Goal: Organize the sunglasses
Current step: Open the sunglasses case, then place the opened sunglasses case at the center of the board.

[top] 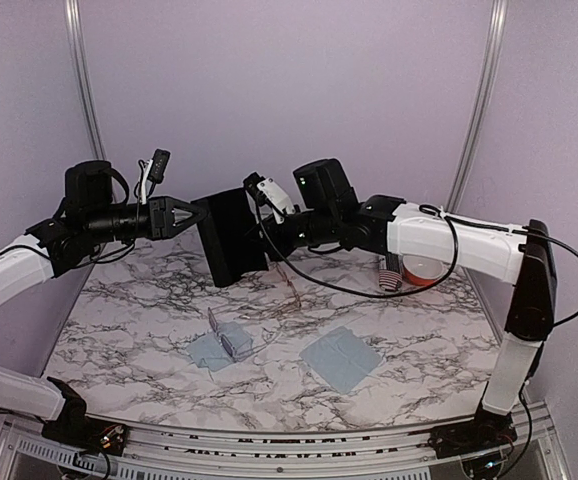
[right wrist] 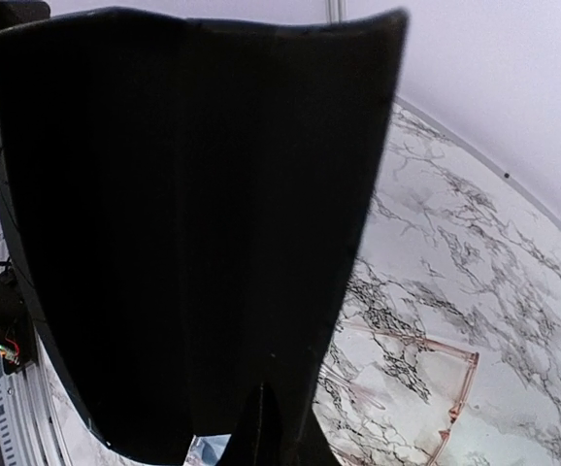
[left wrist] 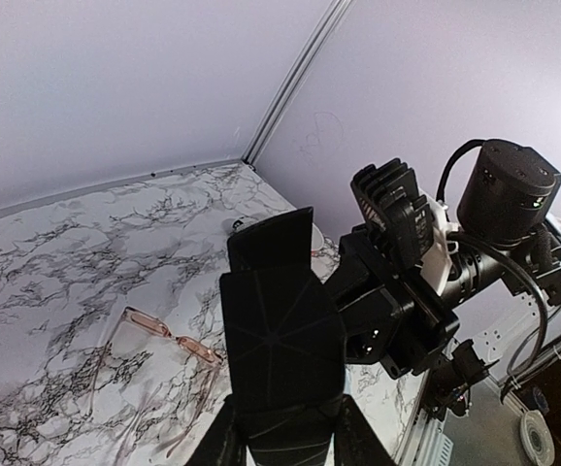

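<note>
Aloft, black case (top: pixel 231 238) clamped by left gripper (top: pixel 181 215); right gripper (top: pixel 269 232) closing at its opposite edge; wire-framed sunglasses (left wrist: pixel 169 337) beneath.

Both arms raised mid-air, left tool (top: pixel 193 215) and right tool (top: pixel 267 238) face to face.

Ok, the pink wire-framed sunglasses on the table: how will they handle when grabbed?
The wire-framed sunglasses probably weigh little and may slide on the smooth marble table. Their thin frame looks bendable, and the unfolded temples may snag.
</note>
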`<action>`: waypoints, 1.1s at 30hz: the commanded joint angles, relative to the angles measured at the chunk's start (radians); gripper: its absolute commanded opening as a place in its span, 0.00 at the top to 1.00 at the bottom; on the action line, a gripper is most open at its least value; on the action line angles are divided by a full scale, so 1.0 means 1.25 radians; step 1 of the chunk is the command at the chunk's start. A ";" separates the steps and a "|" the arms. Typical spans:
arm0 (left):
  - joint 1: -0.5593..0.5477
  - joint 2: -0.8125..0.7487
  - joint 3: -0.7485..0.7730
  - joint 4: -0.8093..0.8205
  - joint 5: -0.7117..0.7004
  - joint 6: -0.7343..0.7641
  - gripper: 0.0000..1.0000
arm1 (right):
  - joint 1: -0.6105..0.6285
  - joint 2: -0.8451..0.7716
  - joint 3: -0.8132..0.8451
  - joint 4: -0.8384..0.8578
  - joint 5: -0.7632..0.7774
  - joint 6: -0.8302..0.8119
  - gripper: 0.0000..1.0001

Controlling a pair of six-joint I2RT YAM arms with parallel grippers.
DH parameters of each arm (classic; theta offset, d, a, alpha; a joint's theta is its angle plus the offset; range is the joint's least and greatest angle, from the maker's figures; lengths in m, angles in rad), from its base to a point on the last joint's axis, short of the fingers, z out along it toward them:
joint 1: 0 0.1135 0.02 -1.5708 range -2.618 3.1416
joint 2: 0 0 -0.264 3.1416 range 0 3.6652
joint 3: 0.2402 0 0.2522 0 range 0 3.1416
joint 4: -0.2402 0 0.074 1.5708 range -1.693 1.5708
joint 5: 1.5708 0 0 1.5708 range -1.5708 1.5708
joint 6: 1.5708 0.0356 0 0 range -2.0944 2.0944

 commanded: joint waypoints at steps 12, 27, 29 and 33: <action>-0.006 0.002 -0.005 0.171 0.210 -0.075 0.82 | -0.037 -0.108 -0.081 0.066 -0.250 -0.002 1.00; -0.008 0.025 0.011 0.107 0.118 -0.035 0.23 | -0.042 -0.190 -0.116 -0.023 -0.164 0.021 1.00; -0.007 0.027 0.024 0.061 0.085 -0.013 0.18 | -0.042 -0.202 -0.123 -0.049 -0.144 0.020 1.00; -0.006 0.028 0.032 0.033 0.053 0.000 0.03 | -0.042 -0.234 -0.151 -0.090 -0.102 0.023 1.00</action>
